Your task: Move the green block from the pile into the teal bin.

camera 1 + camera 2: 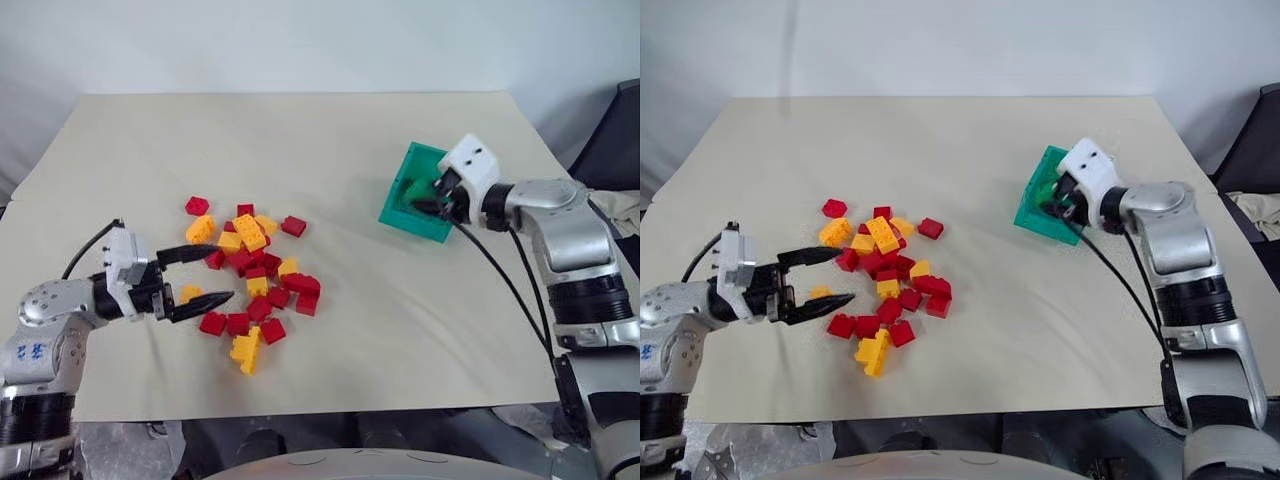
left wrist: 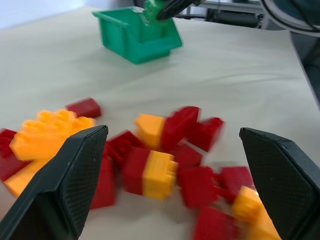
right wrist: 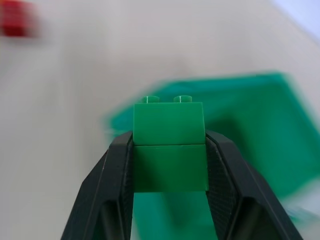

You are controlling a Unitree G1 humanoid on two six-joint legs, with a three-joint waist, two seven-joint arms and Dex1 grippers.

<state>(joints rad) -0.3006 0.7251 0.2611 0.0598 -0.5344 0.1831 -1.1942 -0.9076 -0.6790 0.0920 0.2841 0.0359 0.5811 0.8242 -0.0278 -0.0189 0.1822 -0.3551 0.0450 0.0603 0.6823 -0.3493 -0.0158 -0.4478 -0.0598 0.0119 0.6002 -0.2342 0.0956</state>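
A beige table top [image 1: 330,150] spreads across most of the head views, its surface matte and evenly lit, with faint creases. A plain pale grey wall [image 1: 300,40] rises behind it at 12 o'clock. At 3 o'clock a dark chair-like form [image 1: 610,140] stands past the table's edge, with crumpled light cloth [image 1: 1255,210] beside it.

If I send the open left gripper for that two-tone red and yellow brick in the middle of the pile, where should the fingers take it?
Probably across the two long side faces of the red and yellow brick, coming in level from the left gripper side. It lies on its side, studs facing sideways, with neighbours crowding its ends.
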